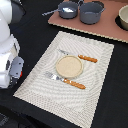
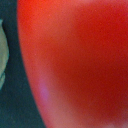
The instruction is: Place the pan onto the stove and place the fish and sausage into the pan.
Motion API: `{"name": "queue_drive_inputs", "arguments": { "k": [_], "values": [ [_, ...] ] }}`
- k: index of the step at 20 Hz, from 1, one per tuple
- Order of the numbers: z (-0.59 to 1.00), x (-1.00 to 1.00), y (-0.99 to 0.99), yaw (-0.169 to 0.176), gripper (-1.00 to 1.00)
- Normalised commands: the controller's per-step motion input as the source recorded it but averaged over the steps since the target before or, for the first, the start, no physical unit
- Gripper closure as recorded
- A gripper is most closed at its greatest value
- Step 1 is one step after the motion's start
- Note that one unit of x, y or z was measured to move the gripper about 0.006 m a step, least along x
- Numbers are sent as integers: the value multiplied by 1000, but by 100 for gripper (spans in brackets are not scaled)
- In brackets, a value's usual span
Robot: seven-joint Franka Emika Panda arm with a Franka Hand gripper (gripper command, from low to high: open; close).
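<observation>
The pan (image 1: pixel 68 9) sits on the stove (image 1: pixel 102 26), with the pot (image 1: pixel 92 12) just beside it toward the exterior view's right. The fish (image 1: pixel 67 9) lies in the pan. The plate (image 1: pixel 68 65) rests on the placemat (image 1: pixel 47 75), between knife (image 1: pixel 87 58) and fork (image 1: pixel 70 82). The sausage (image 2: pixel 80 60) lies immediately at the gripper, filling the wrist view.

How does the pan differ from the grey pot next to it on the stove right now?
The pan is smaller and shallower than the pot. The pan has a long thin handle pointing to the exterior view's left; the pot shows no such handle. The pan holds a white piece; the pot shows only a dark inside. Both are greyish, upright and standing on the stove.
</observation>
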Motion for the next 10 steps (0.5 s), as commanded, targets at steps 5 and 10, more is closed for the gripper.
{"name": "queue_drive_inputs", "arguments": {
  "k": [5, 10],
  "values": [
    [-13, 147, -189, 0, 100],
    [-19, 170, -111, 0, 100]
  ]
}}
